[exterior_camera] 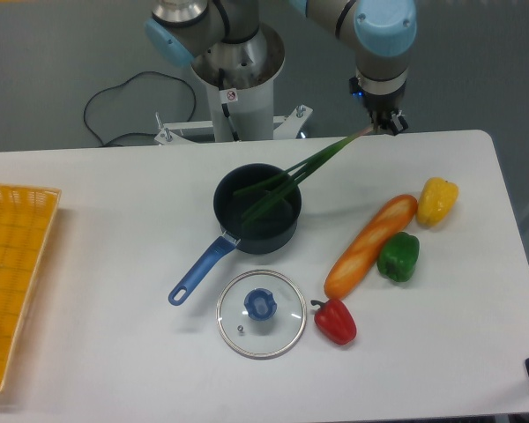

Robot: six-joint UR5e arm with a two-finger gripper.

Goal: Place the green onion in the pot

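**Green onion held slanting over the pot**

The pincer (381,122) hangs above the far edge of the white desk (115,291), its fingers clamped on the pale end of the green onion (304,169). The stalk runs down and to the left from that grip, and its dark green leaves fan out over the open mouth of the pot (257,210). The leaf tips lie inside the pot's rim outline, near its left side; whether they touch the bottom cannot be told. The stalk crosses the pot's upper right rim, and the pale end stays raised well outside the pot.

The pot stands near the middle of the desk, its blue handle pointing down and to the left. Just in front of it lies a round glass lid (262,313) with a blue knob, flat on the desk. To the right of the lid is a red bell pepper (336,322). A long orange bread loaf (371,246) lies diagonally to the right of the pot, with a green bell pepper (398,256) just beside its right side and a yellow bell pepper (437,200) near its upper end. A yellow basket (13,273) sits at the left edge of the desk.
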